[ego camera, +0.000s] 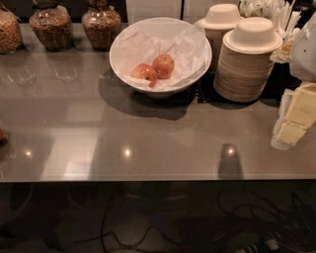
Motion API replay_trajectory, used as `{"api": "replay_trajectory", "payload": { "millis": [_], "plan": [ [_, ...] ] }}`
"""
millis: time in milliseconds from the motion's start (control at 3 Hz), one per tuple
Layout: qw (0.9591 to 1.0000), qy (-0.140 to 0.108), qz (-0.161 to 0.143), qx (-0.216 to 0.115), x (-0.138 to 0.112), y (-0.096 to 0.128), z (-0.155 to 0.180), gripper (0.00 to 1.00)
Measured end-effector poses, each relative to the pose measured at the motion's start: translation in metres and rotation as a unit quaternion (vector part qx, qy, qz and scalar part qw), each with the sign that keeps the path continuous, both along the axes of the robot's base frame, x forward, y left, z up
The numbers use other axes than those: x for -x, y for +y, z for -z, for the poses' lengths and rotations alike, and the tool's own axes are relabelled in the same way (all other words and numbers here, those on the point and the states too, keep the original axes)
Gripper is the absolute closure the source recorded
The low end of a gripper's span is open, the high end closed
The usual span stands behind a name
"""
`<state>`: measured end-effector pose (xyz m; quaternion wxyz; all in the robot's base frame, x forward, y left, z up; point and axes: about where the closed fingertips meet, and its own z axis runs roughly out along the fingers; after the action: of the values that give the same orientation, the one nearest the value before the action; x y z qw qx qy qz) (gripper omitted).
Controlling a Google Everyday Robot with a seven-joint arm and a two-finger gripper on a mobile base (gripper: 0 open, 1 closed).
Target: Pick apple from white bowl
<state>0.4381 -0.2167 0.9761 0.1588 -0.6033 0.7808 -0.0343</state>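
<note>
The white bowl point(197, 62) stands at the back middle of the grey counter, lined with crumpled white paper. Two apples lie in it side by side. The apple point(164, 65) is the rounder red-orange one on the right, with a dimpled top. A flatter, oblong apple point(144, 72) lies touching it on the left. My gripper point(295, 117), with yellowish parts under a white arm segment, is at the right edge of the view, above the counter and well to the right of the bowl. It holds nothing that I can see.
Two stacks of beige disposable bowls point(247, 64) stand right of the white bowl, with white cutlery point(276, 15) behind. Three jars of grains point(100, 22) line the back left. The counter's front edge point(148, 179) runs across; cables lie on the floor below.
</note>
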Motion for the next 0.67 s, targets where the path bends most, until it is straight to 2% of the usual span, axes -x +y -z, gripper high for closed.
{"api": "replay_trajectory", "payload": {
  "millis": [333,667],
  "plan": [
    [1.0,0.0,0.0,0.0,0.0,0.0,0.0,0.0],
    [0.9989,-0.03,-0.013,-0.032,-0.014,0.01,-0.007,0.0]
  ]
}}
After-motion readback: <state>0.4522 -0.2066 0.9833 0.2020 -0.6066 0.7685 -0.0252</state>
